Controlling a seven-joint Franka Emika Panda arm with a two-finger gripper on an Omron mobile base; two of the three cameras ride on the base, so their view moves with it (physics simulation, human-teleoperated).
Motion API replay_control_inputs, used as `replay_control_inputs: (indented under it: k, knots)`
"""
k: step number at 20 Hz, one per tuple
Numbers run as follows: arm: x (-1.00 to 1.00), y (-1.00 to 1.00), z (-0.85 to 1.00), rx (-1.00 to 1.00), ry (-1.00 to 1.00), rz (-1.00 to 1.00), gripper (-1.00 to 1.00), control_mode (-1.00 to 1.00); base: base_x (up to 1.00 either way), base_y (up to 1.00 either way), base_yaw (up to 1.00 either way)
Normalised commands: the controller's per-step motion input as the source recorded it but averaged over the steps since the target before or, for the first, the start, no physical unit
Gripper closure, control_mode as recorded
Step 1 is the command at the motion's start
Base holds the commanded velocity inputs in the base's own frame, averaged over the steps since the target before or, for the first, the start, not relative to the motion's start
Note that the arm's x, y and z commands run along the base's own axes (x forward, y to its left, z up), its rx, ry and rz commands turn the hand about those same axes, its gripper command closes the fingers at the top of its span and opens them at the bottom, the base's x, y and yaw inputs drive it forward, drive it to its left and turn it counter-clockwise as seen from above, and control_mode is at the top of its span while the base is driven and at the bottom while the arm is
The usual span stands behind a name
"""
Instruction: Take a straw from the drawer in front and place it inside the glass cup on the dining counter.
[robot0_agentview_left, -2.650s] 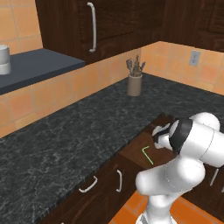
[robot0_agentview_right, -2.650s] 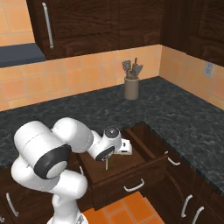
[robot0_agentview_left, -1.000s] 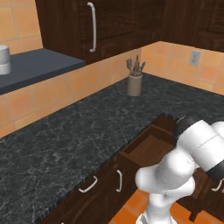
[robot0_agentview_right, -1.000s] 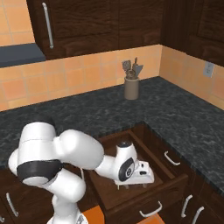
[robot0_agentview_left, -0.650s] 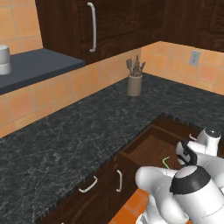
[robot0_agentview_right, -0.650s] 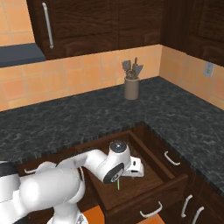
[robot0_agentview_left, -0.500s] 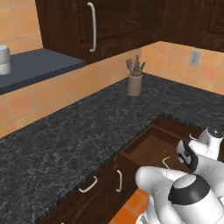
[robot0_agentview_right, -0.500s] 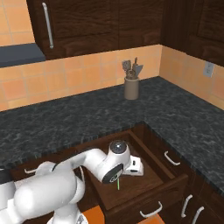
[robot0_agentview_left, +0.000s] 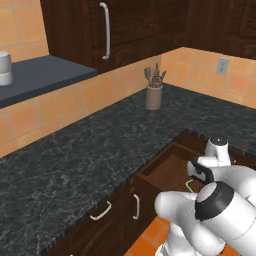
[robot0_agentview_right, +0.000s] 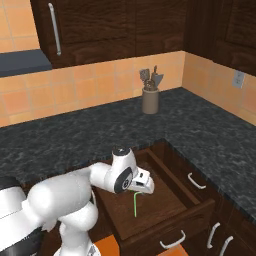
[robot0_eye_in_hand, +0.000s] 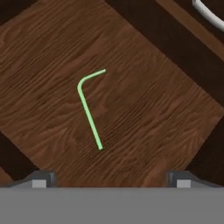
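Note:
The drawer (robot0_agentview_right: 167, 234) stands pulled out below the black counter, its wooden floor (robot0_eye_in_hand: 144, 109) bare around the straw. The straw (robot0_eye_in_hand: 89, 111) is a thin light-green stick with a bent end, lying flat in the drawer (robot0_agentview_left: 167, 170). It also shows as a green line (robot0_agentview_right: 135, 205) and as a short green tip (robot0_agentview_left: 189, 185) beside the arm. My gripper (robot0_eye_in_hand: 111, 178) hangs above the straw, pointing down at it, open, with nothing between its fingertips (robot0_eye_in_hand: 41, 178). The hand (robot0_agentview_right: 142, 183) hovers over the drawer's left half. The glass cup and the dining counter are out of view.
A utensil holder (robot0_agentview_right: 149, 100) stands on the black granite counter (robot0_agentview_left: 85, 165) near the tiled wall. Cabinet fronts with silver handles (robot0_agentview_right: 196, 181) flank the drawer. A white cup (robot0_agentview_left: 5, 68) sits on a dark shelf at the far left.
Over the last second my arm swung round and brought the hand down over the open drawer; in the last half second it has moved a little farther in. The straw lies where it was.

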Motion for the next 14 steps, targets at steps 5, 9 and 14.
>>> replay_control_inputs:
  k: [5,9,14]
  knots:
    - [0.31,-0.01,-0.02,0.13,0.09,-0.23,-1.0,-1.0,0.0,0.0,0.0]
    - [0.21,0.0,-0.12,0.13,0.17,-0.21,-1.0,-1.0,0.0,0.0,0.0]
    - [0.18,0.0,-0.25,0.08,0.04,-0.15,-1.0,-1.0,0.0,0.0,0.0]
